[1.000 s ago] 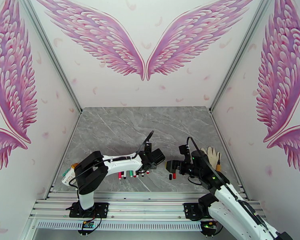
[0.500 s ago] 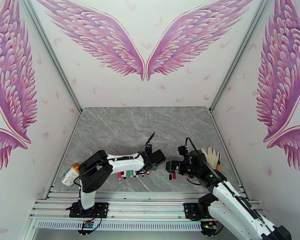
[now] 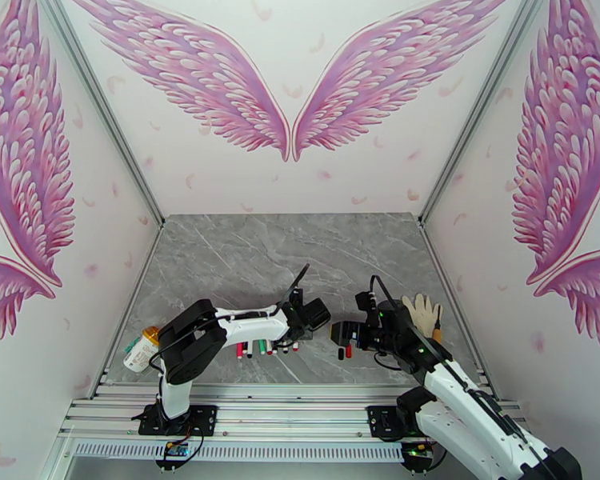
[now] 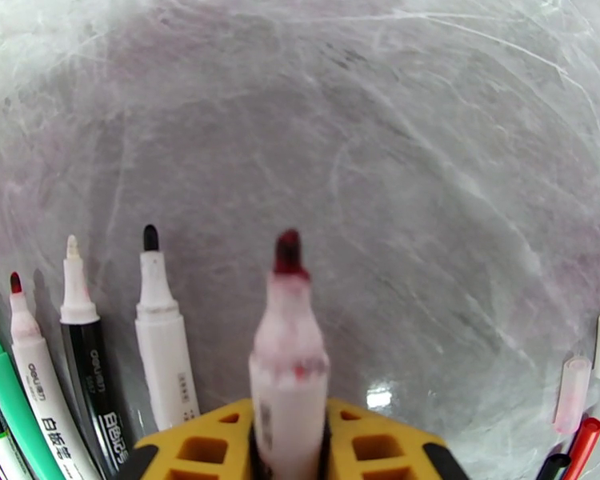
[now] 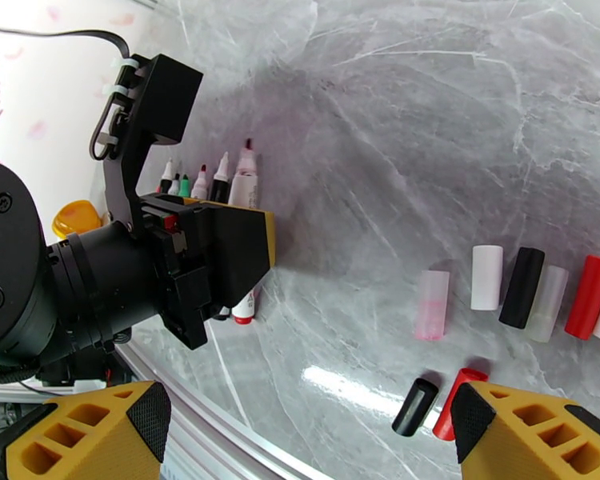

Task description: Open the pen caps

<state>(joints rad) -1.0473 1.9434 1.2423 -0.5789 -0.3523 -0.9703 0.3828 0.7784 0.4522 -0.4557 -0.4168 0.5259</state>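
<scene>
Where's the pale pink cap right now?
Right wrist view: the pale pink cap lies on the table, leftmost in its row, beside a white cap.

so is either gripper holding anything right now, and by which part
The left gripper grips the red-tipped pen by its barrel; the right gripper is open and empty.

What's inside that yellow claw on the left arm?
A red-tipped pen, cap off, pokes out between the left gripper's yellow fingers. The stretch of barrel inside the grip is covered by them.
</scene>
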